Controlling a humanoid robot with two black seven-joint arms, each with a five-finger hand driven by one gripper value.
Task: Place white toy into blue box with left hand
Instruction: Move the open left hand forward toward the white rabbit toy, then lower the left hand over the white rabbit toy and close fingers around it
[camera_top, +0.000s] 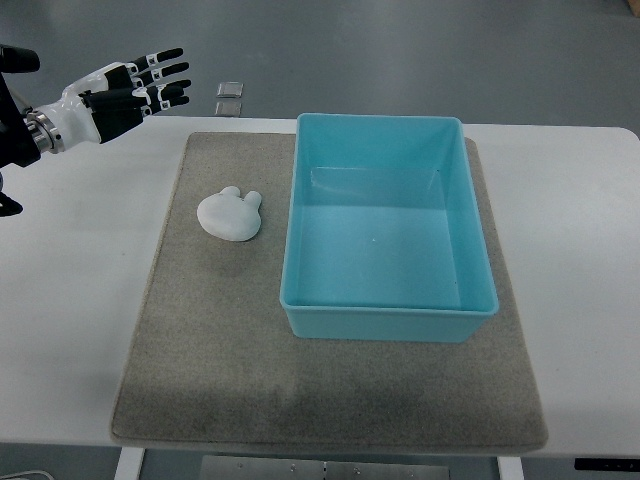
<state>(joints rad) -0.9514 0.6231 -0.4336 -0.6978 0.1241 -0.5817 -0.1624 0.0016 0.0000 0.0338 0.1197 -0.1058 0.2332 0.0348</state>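
Nearest you, the grey mat (330, 400) covers the table (80, 330), probably for grip. Your white toy (232, 214) sits on it just left of the empty blue box (388, 325). Left robot hand (135, 87) hovers far-left, fingers straight, holding nothing; its arm's cropped.

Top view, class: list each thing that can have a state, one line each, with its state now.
white toy: lying on the mat, left of the box, not held.
blue box: upright, open-topped, empty.
left hand: open, fingers extended, holding nothing, above the table's far left corner.
grey mat: flat on the table.
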